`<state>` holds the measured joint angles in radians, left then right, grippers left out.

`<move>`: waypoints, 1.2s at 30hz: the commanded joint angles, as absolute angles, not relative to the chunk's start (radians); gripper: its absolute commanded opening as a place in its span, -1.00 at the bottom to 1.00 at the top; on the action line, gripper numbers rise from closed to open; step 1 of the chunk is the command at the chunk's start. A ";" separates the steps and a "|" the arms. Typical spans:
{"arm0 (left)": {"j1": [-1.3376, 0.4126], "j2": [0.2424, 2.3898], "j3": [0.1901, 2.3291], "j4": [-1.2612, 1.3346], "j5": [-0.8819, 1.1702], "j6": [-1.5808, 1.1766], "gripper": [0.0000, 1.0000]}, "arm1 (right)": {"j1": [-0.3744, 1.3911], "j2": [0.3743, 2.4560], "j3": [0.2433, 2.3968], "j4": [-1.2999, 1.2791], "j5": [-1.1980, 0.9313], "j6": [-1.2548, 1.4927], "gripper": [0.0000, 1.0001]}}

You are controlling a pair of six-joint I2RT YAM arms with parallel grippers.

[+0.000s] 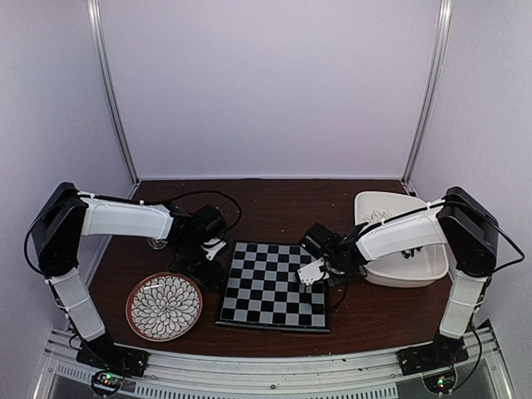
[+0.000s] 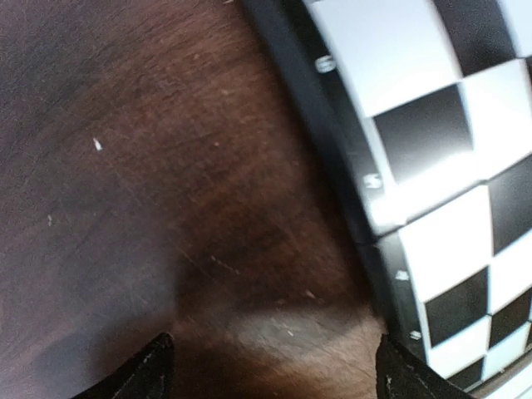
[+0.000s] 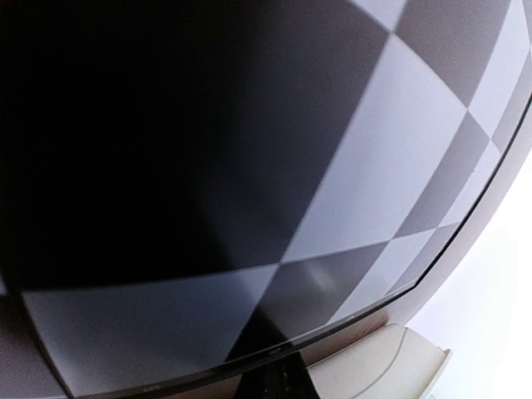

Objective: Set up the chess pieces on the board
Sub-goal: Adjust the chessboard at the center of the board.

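Dark wooden table from above: we see the board centred, the left gripper beside its left rim, the right gripper over its right side. Our left wrist shows fingertips wide apart, empty, above bare wood. Our right wrist, jaws together, sees mostly checkers.

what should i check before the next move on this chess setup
1. Board lying flat on the table: ok.
2. Left end effector open and empty: ok.
3. Piece under the left end effector: not ok, only bare table beside the board's rim.
4. Right end effector shut, low over the board's right side; piece in it: cannot tell.
5. Pieces standing on the board: not ok, none visible.
6. Pieces waiting in the tub: cannot tell, the right arm hides part of it.
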<state>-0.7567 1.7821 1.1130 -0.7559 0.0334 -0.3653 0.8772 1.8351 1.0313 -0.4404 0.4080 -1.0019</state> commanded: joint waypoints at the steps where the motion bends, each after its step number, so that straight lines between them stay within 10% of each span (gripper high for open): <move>1: -0.775 1.718 1.100 -0.750 0.077 -0.365 0.67 | 0.847 1.858 1.081 -0.339 0.372 -1.027 -1.00; 18: -0.774 1.650 1.211 -0.796 0.016 -0.306 0.68 | 0.705 1.598 1.169 -0.457 0.169 -0.873 -0.98; 36: -0.773 1.679 1.351 -0.550 0.000 -0.327 0.66 | -0.075 1.468 1.251 -0.893 -0.313 -0.518 -0.13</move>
